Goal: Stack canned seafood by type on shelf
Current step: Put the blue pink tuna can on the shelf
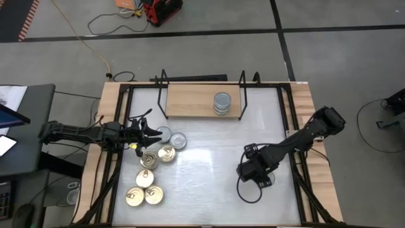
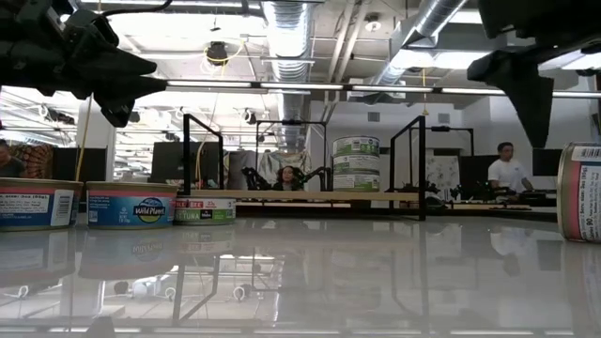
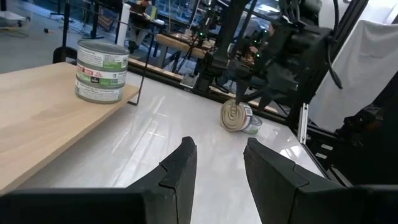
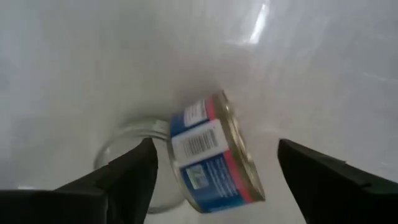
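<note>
Right of table centre: the right gripper hangs over a tilted tin, jaws spread wide with the tin loose between them, touching neither finger.
Tilted tin: blue-and-red label, leaning on its edge on the white tabletop; the left wrist view shows it on its rim.
Risk, rolling: on its edge it looks free to roll off, likely toward 6 o'clock, away from the shelf.
Risk, regrasp: jaws closing on a slanted rim could pinch it crooked or flick it out.
Left gripper: at 9 o'clock, partly open, holding nothing, over the tin cluster.
Shelf stack: green-label tins at 12 o'clock on the wooden board.
Risk, sorting: the fallen tin's label differs from that stack; setting it there would mix types.
Risk, stack: a crooked placement could topple it.
</note>
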`<state>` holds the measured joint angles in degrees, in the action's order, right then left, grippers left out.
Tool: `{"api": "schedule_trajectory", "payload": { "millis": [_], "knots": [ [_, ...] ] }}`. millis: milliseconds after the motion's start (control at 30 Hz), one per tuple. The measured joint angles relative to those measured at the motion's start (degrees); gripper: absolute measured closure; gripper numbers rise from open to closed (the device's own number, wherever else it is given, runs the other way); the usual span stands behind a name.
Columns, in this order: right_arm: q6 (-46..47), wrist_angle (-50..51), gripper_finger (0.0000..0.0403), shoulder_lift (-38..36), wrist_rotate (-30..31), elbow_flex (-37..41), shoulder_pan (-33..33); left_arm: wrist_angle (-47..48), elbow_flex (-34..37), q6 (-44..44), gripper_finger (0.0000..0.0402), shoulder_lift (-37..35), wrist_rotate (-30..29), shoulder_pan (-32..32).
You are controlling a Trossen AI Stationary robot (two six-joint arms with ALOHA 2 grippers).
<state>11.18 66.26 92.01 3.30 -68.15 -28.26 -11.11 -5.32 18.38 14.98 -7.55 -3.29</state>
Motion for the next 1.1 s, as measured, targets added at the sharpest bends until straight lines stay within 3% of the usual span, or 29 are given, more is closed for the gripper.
{"api": "schedule_trajectory", "payload": {
  "millis": [367,633,733,933,1100],
  "knots": [
    [-6.6,5.8,0.0084,8.2,1.8,-0.6,-1.7,0.2,0.0,0.9,0.0276,0.0,2.1,0.0],
    [-7.3,3.2,0.0183,9.6,2.5,-0.7,-0.8,0.9,0.0,2.5,0.0276,0.0,4.7,0.0],
    [-8.1,-0.3,0.0192,9.4,3.3,-0.9,-0.5,1.4,0.0,2.4,0.0276,0.0,3.7,0.0],
    [-16.2,-10.4,0.0192,9.6,9.5,-2.6,1.6,1.2,0.0,1.8,0.0276,0.0,1.1,0.0],
    [-27.7,-22.4,0.0192,9.7,20.3,-4.4,4.8,1.1,0.0,0.6,0.0276,0.0,0.8,0.0]
  ]
}}
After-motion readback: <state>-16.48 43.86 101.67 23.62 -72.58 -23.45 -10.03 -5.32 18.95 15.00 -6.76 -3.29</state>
